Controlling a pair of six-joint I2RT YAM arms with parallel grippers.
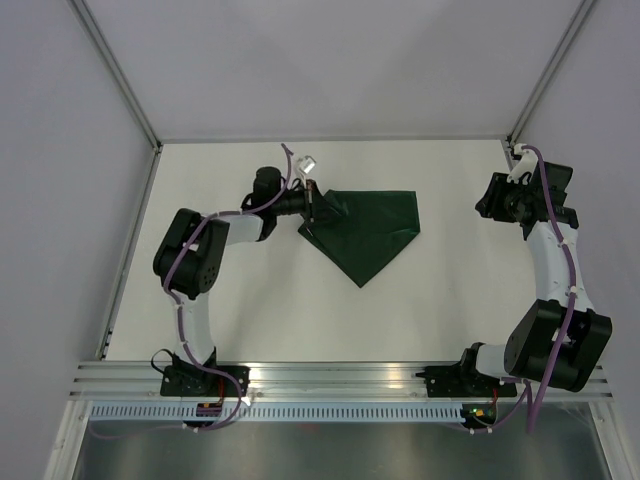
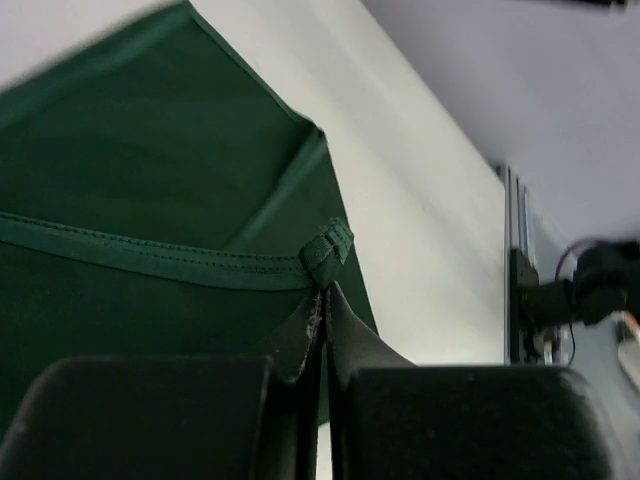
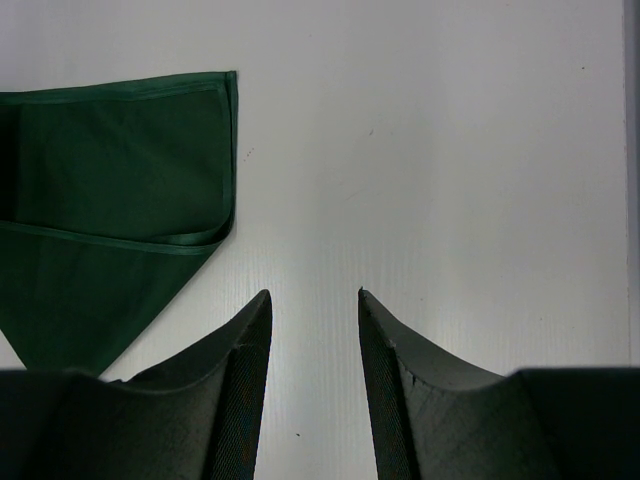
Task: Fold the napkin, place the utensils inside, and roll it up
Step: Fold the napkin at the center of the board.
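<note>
Left tool (image 2: 320, 315) clenched on a hemmed corner of the napkin (image 1: 365, 230); in my left wrist view the pinched corner bunches up just above the closed jaws. The napkin lies on the white bench (image 1: 450, 300), toward the far side, between the two arms and closer to the left one; dark green, doubled over itself, a hemmed upper layer overlapping the lower; one point aims at the near edge. Right tool (image 3: 312, 295) released, jaws standing apart over the bench surface; it is beside the napkin's right corner and apart from it, the cloth showing at the left of my right wrist view.
</note>
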